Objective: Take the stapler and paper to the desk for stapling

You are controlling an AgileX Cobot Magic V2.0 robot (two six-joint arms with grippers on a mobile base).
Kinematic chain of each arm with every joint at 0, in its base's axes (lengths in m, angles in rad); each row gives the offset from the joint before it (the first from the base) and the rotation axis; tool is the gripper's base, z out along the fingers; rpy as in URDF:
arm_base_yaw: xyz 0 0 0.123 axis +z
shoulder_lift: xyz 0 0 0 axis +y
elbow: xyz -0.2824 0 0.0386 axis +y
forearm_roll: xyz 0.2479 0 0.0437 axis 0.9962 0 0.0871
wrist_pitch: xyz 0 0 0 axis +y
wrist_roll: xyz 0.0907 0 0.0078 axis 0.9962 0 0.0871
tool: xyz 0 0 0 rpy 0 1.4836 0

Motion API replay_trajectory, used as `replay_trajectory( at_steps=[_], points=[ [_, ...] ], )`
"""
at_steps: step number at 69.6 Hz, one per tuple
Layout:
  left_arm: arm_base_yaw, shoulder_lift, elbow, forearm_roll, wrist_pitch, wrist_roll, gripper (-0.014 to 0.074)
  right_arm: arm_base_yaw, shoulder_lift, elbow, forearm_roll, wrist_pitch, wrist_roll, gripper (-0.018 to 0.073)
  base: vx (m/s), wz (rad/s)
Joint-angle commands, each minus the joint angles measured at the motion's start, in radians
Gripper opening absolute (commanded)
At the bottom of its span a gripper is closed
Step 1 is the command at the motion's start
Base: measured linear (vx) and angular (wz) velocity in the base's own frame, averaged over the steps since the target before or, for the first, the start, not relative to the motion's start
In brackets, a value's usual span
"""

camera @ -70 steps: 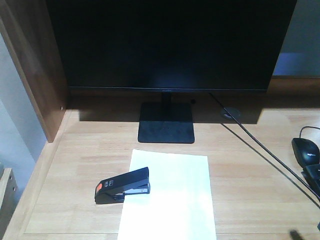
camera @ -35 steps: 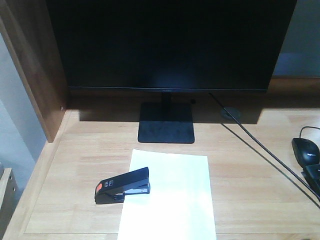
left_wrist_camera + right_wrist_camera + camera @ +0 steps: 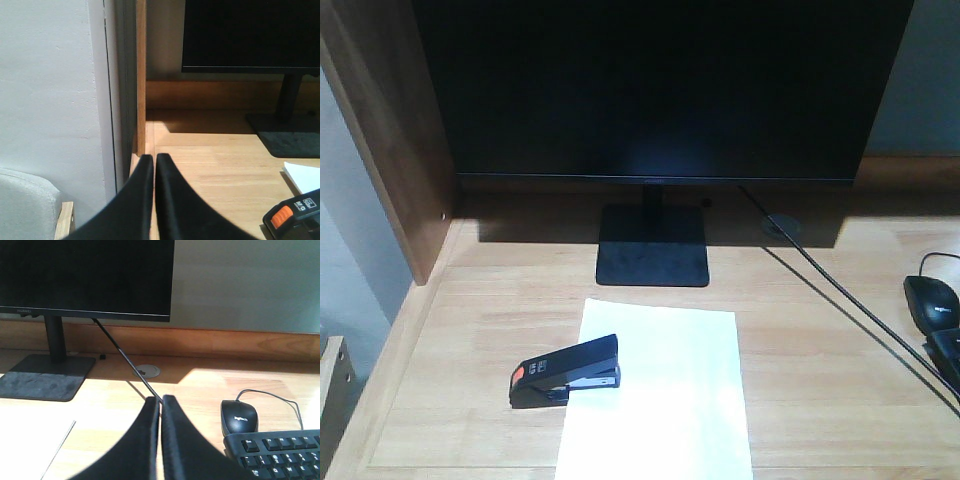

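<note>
- Neither arm appears in the front view; each gripper shows only in its own wrist camera.
- The paper (image 3: 658, 395) runs off the bottom edge of the front view, and only a corner of it shows in the left wrist view.
- The stapler (image 3: 566, 370) is cut off at the lower right of the left wrist view; its orange patch shows there.
- The stapler lies on the desk (image 3: 820, 340), its front over the paper's left edge, in front of the monitor (image 3: 660, 90).
- The left gripper (image 3: 154, 161) is closed, fingers together, holding nothing; the stapler lies to its right, apart.
- The right gripper (image 3: 161, 401) is likewise closed and empty, left of the mouse (image 3: 239, 416) and keyboard (image 3: 277, 450).
</note>
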Motion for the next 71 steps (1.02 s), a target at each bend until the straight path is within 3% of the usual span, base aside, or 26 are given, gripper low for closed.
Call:
replay_trajectory(
  at_steps=[1, 71],
  points=[
    [0.003, -0.013, 0.011, -0.011, -0.076, -0.007, -0.0006, -0.005, -0.010, 0.005, -0.008, -0.071, 0.000, -0.0006, 0.00, 0.00],
    [0.003, -0.013, 0.011, -0.011, -0.076, -0.007, -0.0006, -0.005, -0.010, 0.005, -0.007, -0.071, 0.000, -0.0006, 0.00, 0.00]
  ],
)
